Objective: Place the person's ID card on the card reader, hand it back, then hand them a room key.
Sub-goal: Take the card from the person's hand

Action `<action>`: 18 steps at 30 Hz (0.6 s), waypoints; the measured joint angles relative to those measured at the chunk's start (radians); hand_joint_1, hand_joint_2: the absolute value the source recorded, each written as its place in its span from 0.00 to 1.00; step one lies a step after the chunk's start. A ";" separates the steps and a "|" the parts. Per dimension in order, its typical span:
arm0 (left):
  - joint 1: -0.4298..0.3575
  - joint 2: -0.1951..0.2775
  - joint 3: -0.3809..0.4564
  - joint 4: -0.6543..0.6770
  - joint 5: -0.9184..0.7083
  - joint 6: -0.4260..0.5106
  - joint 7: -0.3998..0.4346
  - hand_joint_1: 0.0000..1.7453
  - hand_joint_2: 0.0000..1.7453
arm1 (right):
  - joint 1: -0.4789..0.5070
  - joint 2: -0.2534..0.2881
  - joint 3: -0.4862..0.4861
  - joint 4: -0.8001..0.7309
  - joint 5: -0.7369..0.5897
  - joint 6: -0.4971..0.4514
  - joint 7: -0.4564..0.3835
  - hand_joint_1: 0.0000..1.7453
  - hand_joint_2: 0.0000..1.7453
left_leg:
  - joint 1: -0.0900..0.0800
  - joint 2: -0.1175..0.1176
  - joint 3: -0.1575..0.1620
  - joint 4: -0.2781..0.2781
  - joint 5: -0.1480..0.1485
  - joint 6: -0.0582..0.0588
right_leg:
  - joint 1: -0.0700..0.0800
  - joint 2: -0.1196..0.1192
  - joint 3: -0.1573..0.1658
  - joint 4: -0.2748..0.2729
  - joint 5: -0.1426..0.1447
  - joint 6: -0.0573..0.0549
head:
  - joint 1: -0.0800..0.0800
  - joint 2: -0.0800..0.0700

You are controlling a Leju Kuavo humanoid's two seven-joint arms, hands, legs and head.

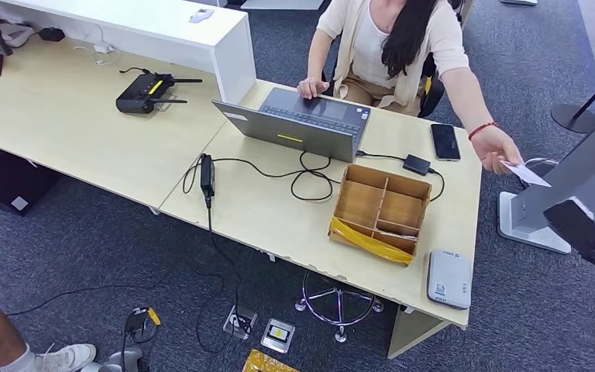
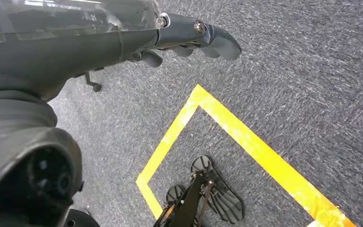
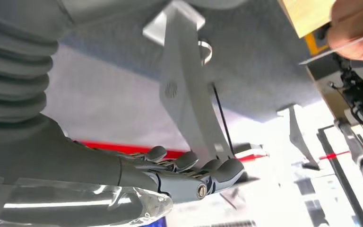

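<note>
ID card: a thin white rectangular ID card [image 1: 525,173] was held out past the counter's right end in the person's hand [image 1: 497,149], not yet taken by the robot.
Step in hand: judged to be the very start, the card being offered for collection before any reading.
Right hand: the robot's right hand [image 3: 189,175] was seen with fingers curled loosely together and nothing in them.
Left hand: the left hand [image 2: 189,40] hung over grey carpet, fingers curled in, holding nothing.
Next move: the right hand would need to be raised toward the card, opened, and closed on its free edge.
Card reader: a flat grey rounded card reader [image 1: 449,279] lay on the pale wooden counter [image 1: 279,209], near its front right corner.
Container: a brown divided wooden tray [image 1: 381,211] stood just beside the reader; thin cards appeared to lie in the front compartments, though this could not be told for certain.
</note>
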State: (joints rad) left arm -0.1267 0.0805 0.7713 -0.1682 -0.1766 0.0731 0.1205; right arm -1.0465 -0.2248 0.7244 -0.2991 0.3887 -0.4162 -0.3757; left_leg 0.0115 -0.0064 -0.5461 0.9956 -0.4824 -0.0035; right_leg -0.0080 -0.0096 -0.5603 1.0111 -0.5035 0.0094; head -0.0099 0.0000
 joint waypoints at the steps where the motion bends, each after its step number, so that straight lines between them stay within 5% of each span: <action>1: 0.000 0.000 0.000 0.000 0.000 0.000 0.000 0.00 0.00 | 0.000 0.006 0.012 0.000 0.017 -0.016 0.006 0.00 1.00 | 0.000 0.000 0.000 0.000 0.000 0.000 | 0.000 0.000 0.000 0.000 0.000 0.000 | 0.000 0.000; 16: 0.000 0.000 0.000 0.000 -0.001 0.011 0.008 0.00 0.00 | -0.002 0.062 0.089 0.000 0.054 -0.039 0.011 0.00 1.00 | 0.000 0.000 0.000 0.000 0.000 0.000 | 0.000 0.000 0.000 0.000 0.000 0.000 | 0.000 0.000; 18: 0.000 0.000 0.000 0.000 -0.001 0.013 0.008 0.00 0.00 | -0.003 0.070 0.092 0.000 0.054 -0.034 0.005 0.12 1.00 | 0.000 0.000 0.000 0.000 0.000 0.000 | 0.000 0.000 0.000 0.000 0.000 0.000 | 0.000 0.000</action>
State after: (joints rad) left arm -0.1264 0.0809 0.7712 -0.1681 -0.1778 0.0866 0.1286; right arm -1.0491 -0.1552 0.8167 -0.2991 0.4422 -0.4501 -0.3705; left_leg 0.0115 -0.0063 -0.5460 0.9957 -0.4823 -0.0036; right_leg -0.0080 -0.0097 -0.5602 1.0111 -0.5035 0.0094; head -0.0098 0.0000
